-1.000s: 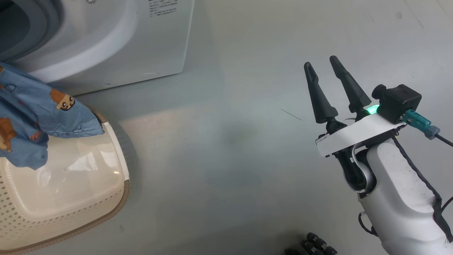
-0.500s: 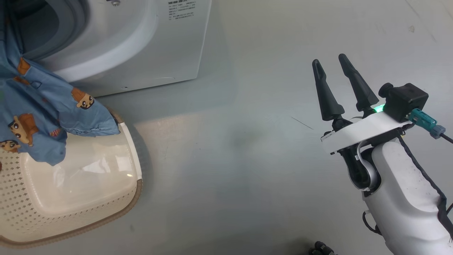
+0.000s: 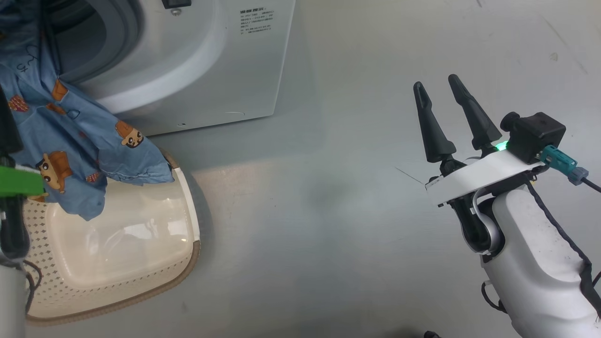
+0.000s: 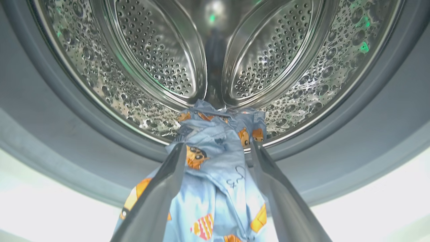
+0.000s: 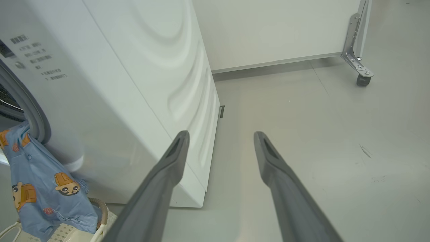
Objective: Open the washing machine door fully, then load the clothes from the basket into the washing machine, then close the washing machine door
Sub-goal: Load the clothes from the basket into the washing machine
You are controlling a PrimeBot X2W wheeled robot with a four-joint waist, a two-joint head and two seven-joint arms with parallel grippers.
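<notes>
The head camera has swung over the last second, so the washer point(image 3: 225, 61) and basket point(image 3: 141, 263) sit further right in its view; they themselves have not moved. The washer fills 11 o'clock with its mouth open, and the bare floor point(image 3: 305, 211) runs wide from the centre out to 3 o'clock. That gives plenty of room to move on that side. The basket lies at 8 o'clock, just beside the washer's front, and what shows of its bottom is bare. The blue garment point(image 3: 70, 141) trails from the mouth at 10 o'clock down over the basket's near rim. Its top end lies just over the lip into the drum point(image 4: 151, 50), while most of it still hangs outside across the grey gasket point(image 4: 352, 111). So this piece looks only begun, and it probably needs a push deeper in before the door can close cleanly. The left claw point(image 4: 217, 145) faces the drum, released. Its fingers stand wide either side of the cloth, which lies between them unpinched. The right claw point(image 3: 435, 81) hangs at 3 o'clock as before, also released and empty, well apart from the washer's corner.
</notes>
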